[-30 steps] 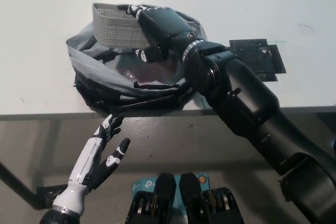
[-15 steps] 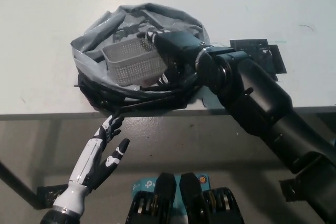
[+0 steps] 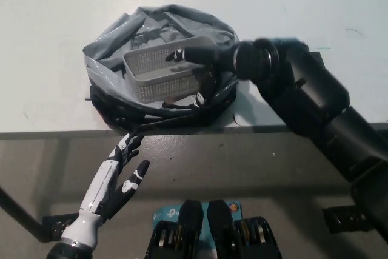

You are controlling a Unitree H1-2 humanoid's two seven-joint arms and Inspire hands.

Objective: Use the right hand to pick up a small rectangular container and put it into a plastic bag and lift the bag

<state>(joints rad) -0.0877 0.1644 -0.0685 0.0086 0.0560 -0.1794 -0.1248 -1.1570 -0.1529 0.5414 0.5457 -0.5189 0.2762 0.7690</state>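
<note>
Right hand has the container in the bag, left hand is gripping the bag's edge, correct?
No. In the head view the white left hand hangs open below the table edge, its fingertips at the bag's near edge. The right hand is open at the container in the bag.

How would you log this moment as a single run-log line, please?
right hand: open at mesh container | container: inside grey plastic bag, tilted | left hand: open, resting below table edge | bag: not yet lifted

The small rectangular perforated grey container (image 3: 162, 74) sits inside the open grey plastic bag (image 3: 109, 71), which lies on the white table (image 3: 48, 22) near its front edge. The black right hand (image 3: 203, 65) is at the container's right end, and the white left hand (image 3: 116, 177) is below the table edge, front-left.
</note>
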